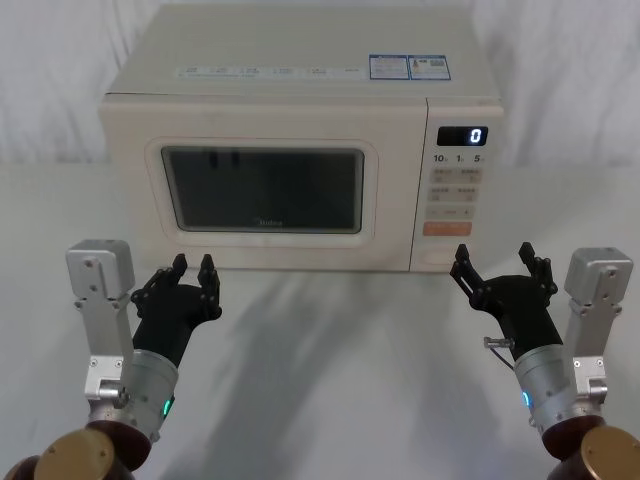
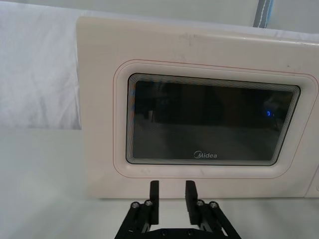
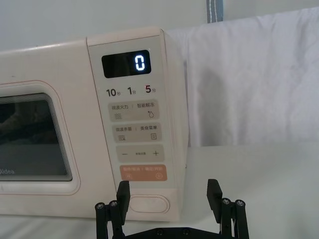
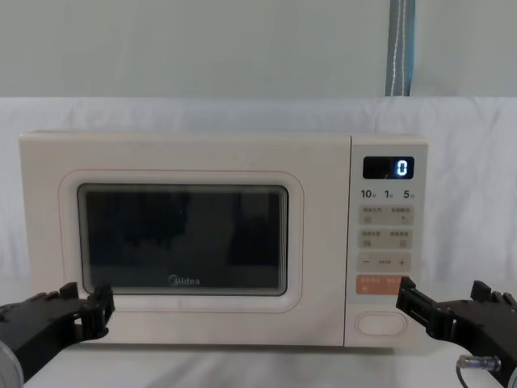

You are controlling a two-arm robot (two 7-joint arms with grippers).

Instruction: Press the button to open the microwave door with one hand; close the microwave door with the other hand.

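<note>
A: Leftmost first: left gripper [image 1: 195,270] low over the table [image 1: 330,370], short of the lower left corner of the microwave door [image 1: 262,190]. Fingers close together, a narrow gap between the tips, nothing held, nothing touched.

B: Confirmed from the left wrist view: tips [image 2: 172,194] just below the Midea logo [image 2: 205,156], apart from the panel. Door itself?

A: Flush with the casing of the microwave [image 1: 300,70], no gap along the seam beside the control panel [image 1: 458,185]. Shut, then. Glass window [image 1: 262,188] dark.

B: So step one not yet done. Probably the very start: press first, close later.

A: Agreed, as a judgement. Moving right: display [image 1: 462,136] reading 0, orange key [image 1: 447,228] under the setting keys, and at the bottom the oval door-release button [image 1: 444,259].

B: Right gripper [image 1: 498,265]?

A: Spread wide, empty, near the lower right corner of the microwave, apart from it. From the right wrist view, left-hand prong roughly level with the oval button [image 3: 144,203], not touching.

B: Next move, likely: narrow those fingers or lead with one tip, push straight forward onto the oval button, firmly enough to release the latch.

A: And left gripper clear of the door's swing until then, presumably hinged on the left side. Otherwise risk of blocking the opening.
</note>
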